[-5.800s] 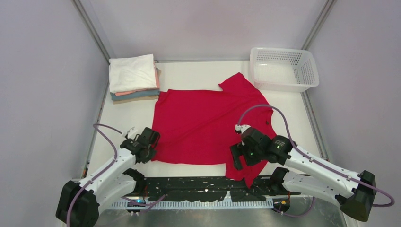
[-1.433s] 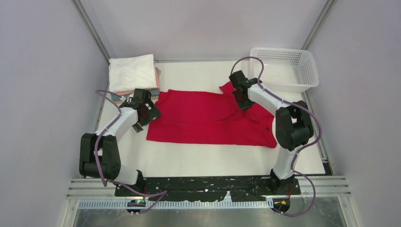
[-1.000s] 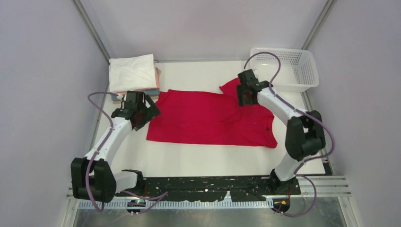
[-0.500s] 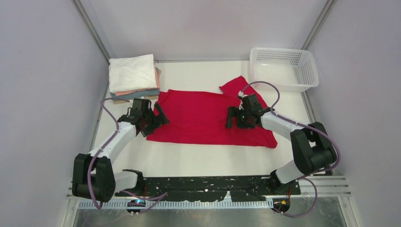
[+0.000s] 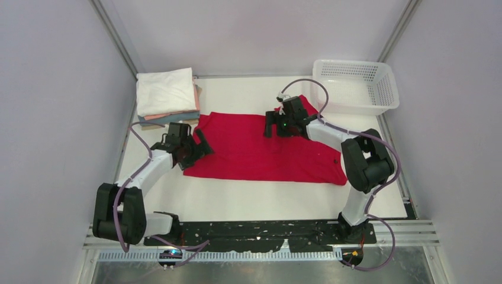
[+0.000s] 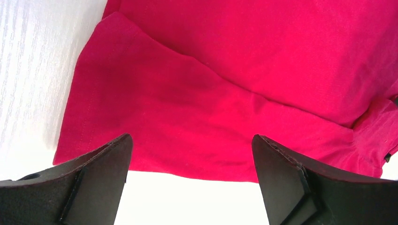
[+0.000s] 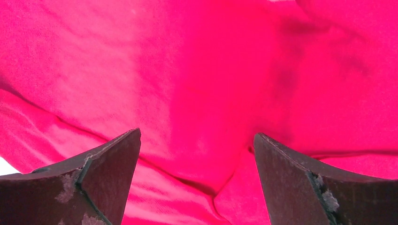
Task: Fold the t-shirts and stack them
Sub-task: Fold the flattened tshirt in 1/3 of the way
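- Red t-shirt: flat on table, folded into a long band. One end just beside folded stack, other end well apart from it.
- Left gripper: jaws wide apart, nothing held. Low over the band end nearest the stack, with hem edge and an overlapped layer between the fingers in wrist view.
- Right gripper: jaws spread, empty. Over the band's far edge, past its midpoint from the stack. Only red cloth in wrist view; can't tell if touching.
- Step in hand, probably: regrasp both ends for the next fold across the band.
- Pinch every layer at the corner, not just the top one.
- Close fully before lifting, and lift only enough to clear or the cloth drags and the crease skews.
- Keep both grippers at matched height and pace.
- Tuck in the sleeve poking out at the end away from the stack first, else a lumpy rectangle.
- Size the final fold to the stack's footprint.
- Risk: left arm brushing the stack, so keep its swing off it.
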`<state>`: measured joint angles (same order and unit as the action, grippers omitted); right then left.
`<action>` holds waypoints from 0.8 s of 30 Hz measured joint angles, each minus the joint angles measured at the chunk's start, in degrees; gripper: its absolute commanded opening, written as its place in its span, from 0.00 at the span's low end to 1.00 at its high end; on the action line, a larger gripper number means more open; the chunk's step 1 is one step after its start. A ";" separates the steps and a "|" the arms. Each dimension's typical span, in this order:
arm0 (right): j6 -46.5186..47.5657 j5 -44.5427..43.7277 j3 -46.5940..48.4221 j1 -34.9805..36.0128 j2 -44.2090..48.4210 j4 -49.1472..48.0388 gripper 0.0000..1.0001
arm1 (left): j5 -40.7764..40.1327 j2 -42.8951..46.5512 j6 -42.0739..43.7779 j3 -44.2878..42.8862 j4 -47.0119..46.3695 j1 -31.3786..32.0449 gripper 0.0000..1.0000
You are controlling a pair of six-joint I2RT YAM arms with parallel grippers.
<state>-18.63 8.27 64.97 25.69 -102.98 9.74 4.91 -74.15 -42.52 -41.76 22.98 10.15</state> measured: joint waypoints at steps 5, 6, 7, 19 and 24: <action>1.09 -5.60 2.16 2.43 1.38 0.31 0.95 | 0.59 -1.90 0.00 -0.68 -1.16 0.74 0.99; 0.98 -6.95 0.26 2.80 2.97 -0.09 0.95 | 0.96 -2.75 0.00 -1.25 -1.55 0.94 1.00; 0.79 -8.33 -2.56 2.99 5.20 0.17 0.95 | 1.38 -3.67 0.00 -1.81 -2.03 1.09 1.00; -4.24 -16.26 -24.13 0.33 19.54 5.27 0.95 | 4.79 -14.99 -0.33 -5.99 -8.04 3.04 1.00; -4.70 -15.45 -25.22 0.00 20.72 4.61 0.95 | 5.18 -13.20 -0.50 -3.34 -10.40 3.02 1.00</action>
<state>-23.33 -7.18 39.75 25.69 -82.26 14.35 10.09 -87.35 -43.03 -45.10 12.58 13.17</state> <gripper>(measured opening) 0.952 0.994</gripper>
